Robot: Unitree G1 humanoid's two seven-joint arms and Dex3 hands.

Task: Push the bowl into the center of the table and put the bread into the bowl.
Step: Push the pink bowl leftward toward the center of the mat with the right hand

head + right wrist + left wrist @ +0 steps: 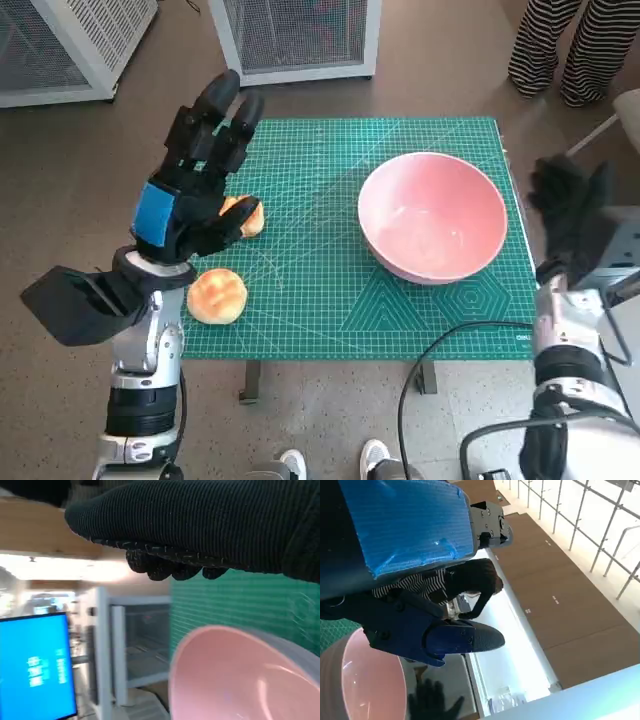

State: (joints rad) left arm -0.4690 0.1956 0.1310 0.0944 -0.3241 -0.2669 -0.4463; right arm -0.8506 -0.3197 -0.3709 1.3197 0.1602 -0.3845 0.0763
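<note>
- The wide pink plastic bowl (432,216), on the right part of the green cutting mat (330,300), looks light and slippery (best pushed at its rim).
- The two golden bread rolls (217,296) at the mat's left look soft.
- The left hand (200,180) hovers raised above one roll, fingers spread, holding nothing.
- The gloved right hand (570,205) waits beside the bowl, empty, fingers loosely apart.

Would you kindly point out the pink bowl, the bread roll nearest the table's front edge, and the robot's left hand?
pink bowl (375,200): head view, on its left rim.
bread roll (217,295): head view, on its top crust.
left hand (190,190): head view, middle of the hand.
</note>
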